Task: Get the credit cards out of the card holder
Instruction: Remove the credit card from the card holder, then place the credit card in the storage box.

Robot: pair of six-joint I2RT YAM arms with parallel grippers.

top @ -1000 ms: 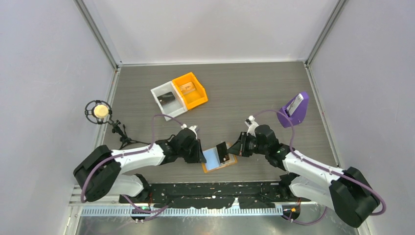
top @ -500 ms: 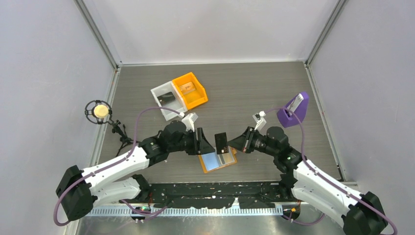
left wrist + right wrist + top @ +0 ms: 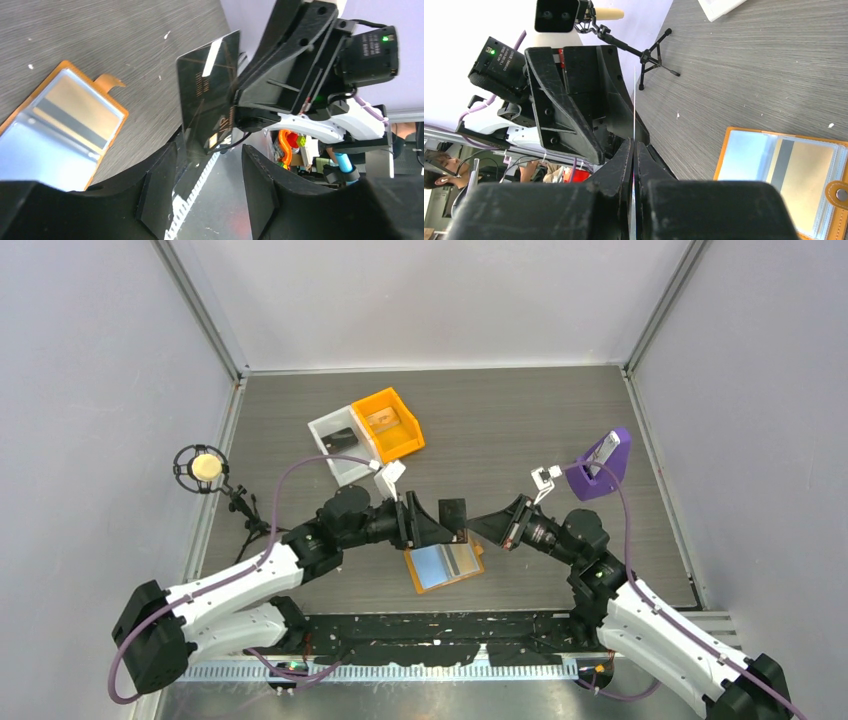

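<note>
Seen from above, two robot arms are meeting over the near middle of a gray table (image 3: 520,410). The right gripper (image 3: 470,523) is pinching a black card (image 3: 452,512) by one edge, its two fingers pressed together on it and holding it upright in the air. The left gripper (image 3: 445,528) is facing it with its fingers spread apart, and the card is standing in the gap between them. It is not clear whether the card is touching either finger.

The card holder (image 3: 445,565) is lying open and flat on the table just below the two grippers, nearer the arm bases. Its orange cover is facing down and its light blue pockets are facing up. One pocket is showing a tan card (image 3: 799,175) with a dark stripe.

Farther back on the left, a white bin (image 3: 335,445) and an orange bin (image 3: 390,425) are sitting side by side, touching. A purple stand (image 3: 600,465) is sitting at the right side of the table. A microphone (image 3: 205,467) on a small tripod is standing at the left edge.
</note>
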